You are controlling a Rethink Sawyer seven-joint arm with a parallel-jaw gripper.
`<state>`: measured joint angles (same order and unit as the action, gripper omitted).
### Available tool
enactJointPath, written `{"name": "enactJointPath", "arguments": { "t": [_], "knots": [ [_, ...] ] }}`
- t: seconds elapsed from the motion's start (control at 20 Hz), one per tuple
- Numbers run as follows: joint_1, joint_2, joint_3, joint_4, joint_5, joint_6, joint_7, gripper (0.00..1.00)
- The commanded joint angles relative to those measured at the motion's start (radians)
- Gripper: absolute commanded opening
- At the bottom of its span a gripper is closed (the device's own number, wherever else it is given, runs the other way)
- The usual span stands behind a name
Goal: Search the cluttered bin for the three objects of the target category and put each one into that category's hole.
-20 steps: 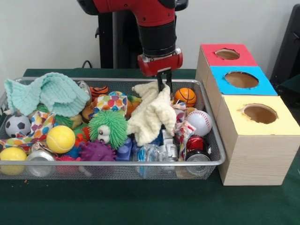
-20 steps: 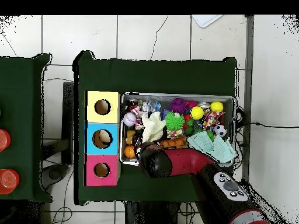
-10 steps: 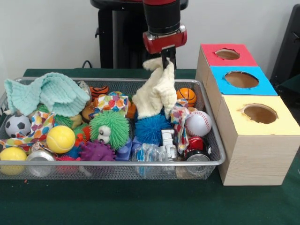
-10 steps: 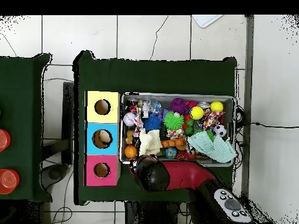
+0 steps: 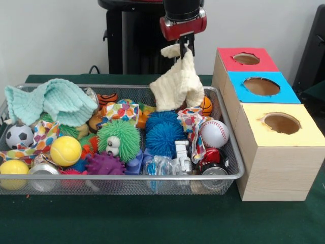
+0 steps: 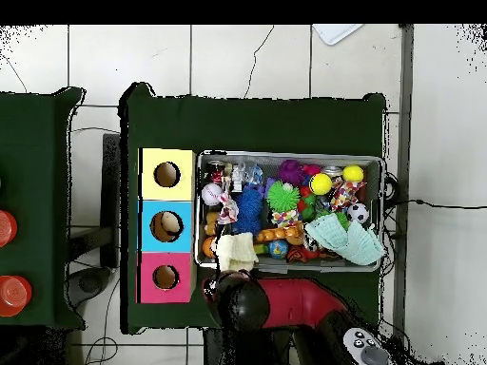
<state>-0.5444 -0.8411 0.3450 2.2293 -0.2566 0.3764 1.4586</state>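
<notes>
Lifted higher, cream cloth [image 5: 179, 81] hangs clamped in fingers [image 5: 186, 47], hiding basketball [image 5: 206, 105]

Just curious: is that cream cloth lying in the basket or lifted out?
Lifted: the cream cloth hangs from the gripper, its lower edge above the toys.

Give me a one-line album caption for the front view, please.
Red-collared gripper lifts a cream cloth above a wire bin crammed with toys, beside a three-hole sorting box.

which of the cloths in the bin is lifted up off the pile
The pale yellow knitted cloth, hanging from the shut hand. The mint green knitted cloth and the polka-dot patterned cloth lie in the bin.
</notes>
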Motion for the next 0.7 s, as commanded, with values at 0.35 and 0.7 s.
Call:
{"name": "enactJointPath", "arguments": {
  "t": [0.35, 0.7],
  "knots": [
    [0.022, -0.052, 0.02, 0.099, 0.11, 0.051, 0.169, 0.0],
    [0.028, 0.075, -0.003, 0.057, 0.087, -0.137, 0.194, 0.0]
  ]
}}
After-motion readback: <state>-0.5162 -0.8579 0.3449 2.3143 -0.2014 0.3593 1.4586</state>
